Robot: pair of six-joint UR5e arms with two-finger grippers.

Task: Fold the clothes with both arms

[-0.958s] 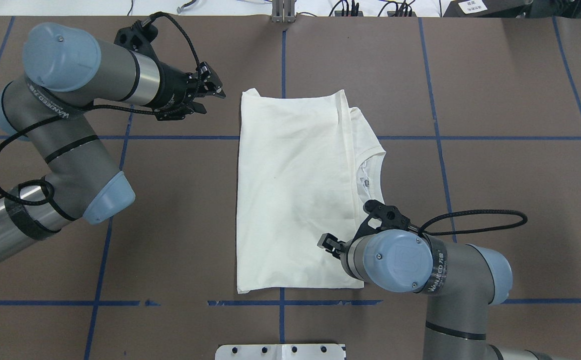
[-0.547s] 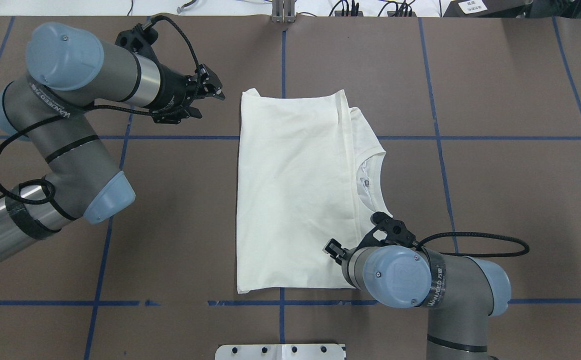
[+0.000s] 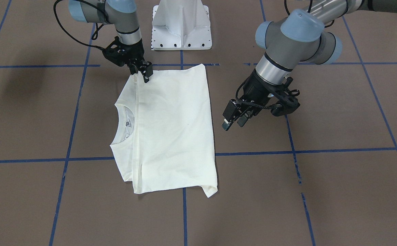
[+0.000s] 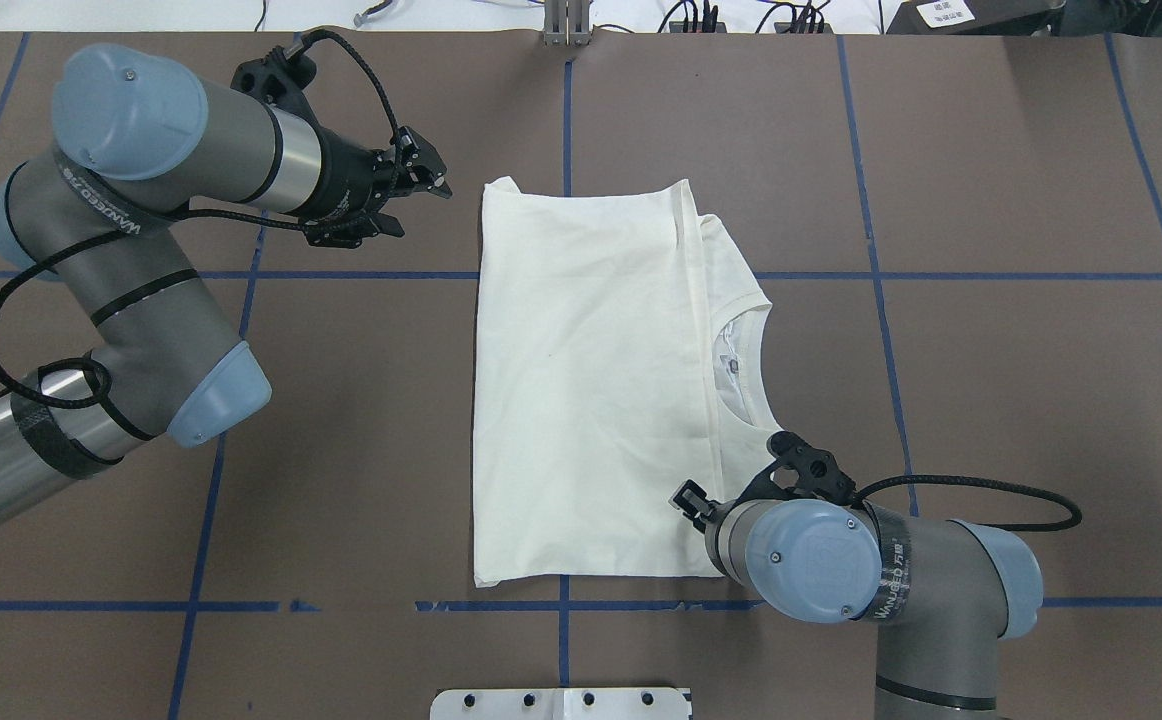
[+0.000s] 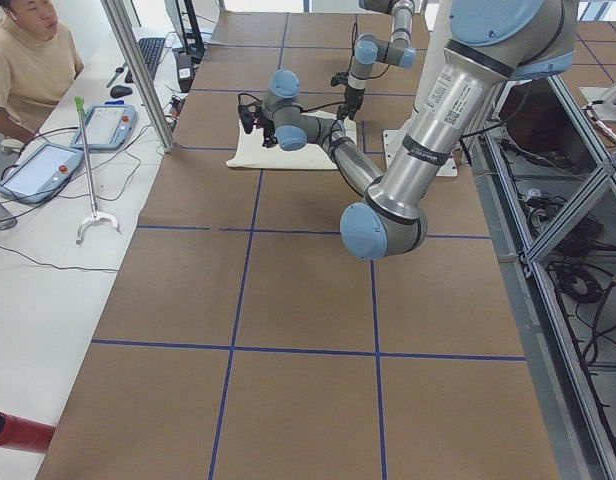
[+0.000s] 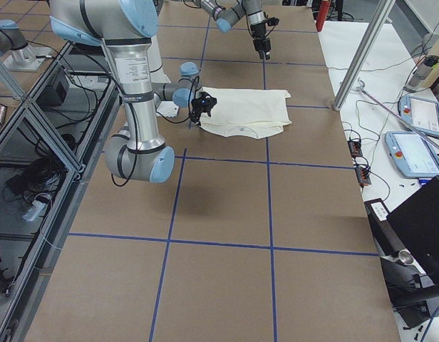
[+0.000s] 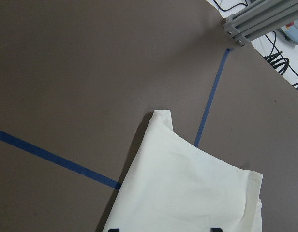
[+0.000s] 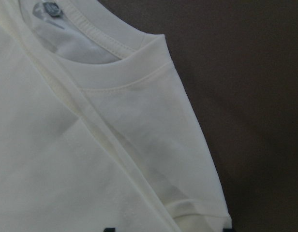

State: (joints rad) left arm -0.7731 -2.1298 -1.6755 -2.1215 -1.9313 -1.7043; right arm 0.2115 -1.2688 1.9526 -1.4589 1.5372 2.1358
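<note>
Cream cloth, light and limp by its look, the shirt lies part-folded in the middle of the table, best pinched at corners: the right gripper hangs wide open over its near right corner, the left gripper, part open, clear of the far left one.

I see shirt flat mid-table, collar toward R. L gripper beside its far-L corner, apart. R gripper at near-R corner.
</note>
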